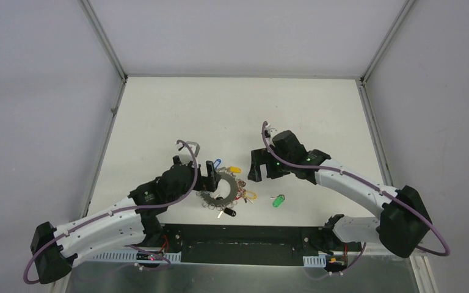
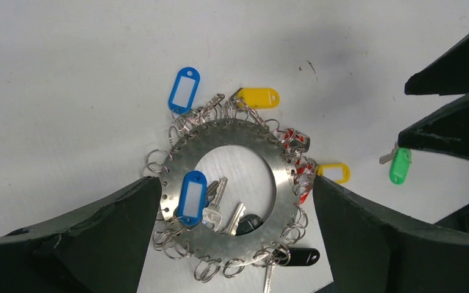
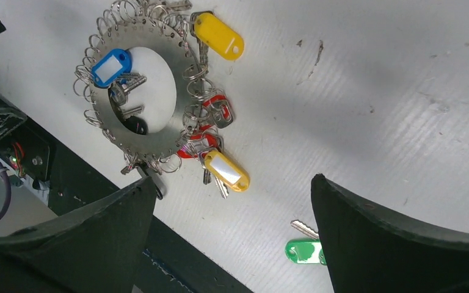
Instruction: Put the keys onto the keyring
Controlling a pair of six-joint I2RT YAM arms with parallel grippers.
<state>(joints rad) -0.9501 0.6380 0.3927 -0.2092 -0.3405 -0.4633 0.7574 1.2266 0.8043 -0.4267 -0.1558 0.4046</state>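
While left jaws hang spread over it and right jaws spread at 2 o'clock, overhead shows one keyring (image 1: 226,184) on the counter (image 1: 171,116), one green-tagged key (image 1: 278,200) loose at 3 o'clock. Left wrist: blue-tagged key (image 2: 191,197) across the flat, hole-rimmed silver band, second blue tag (image 2: 184,90) outside at 11 o'clock. Right wrist catches only the first.

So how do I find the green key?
On the white table, find the big silvery keyring, flat like a doughnut. Just to its right, lying all alone, is the green key: the only green tag, and hooked to nothing.
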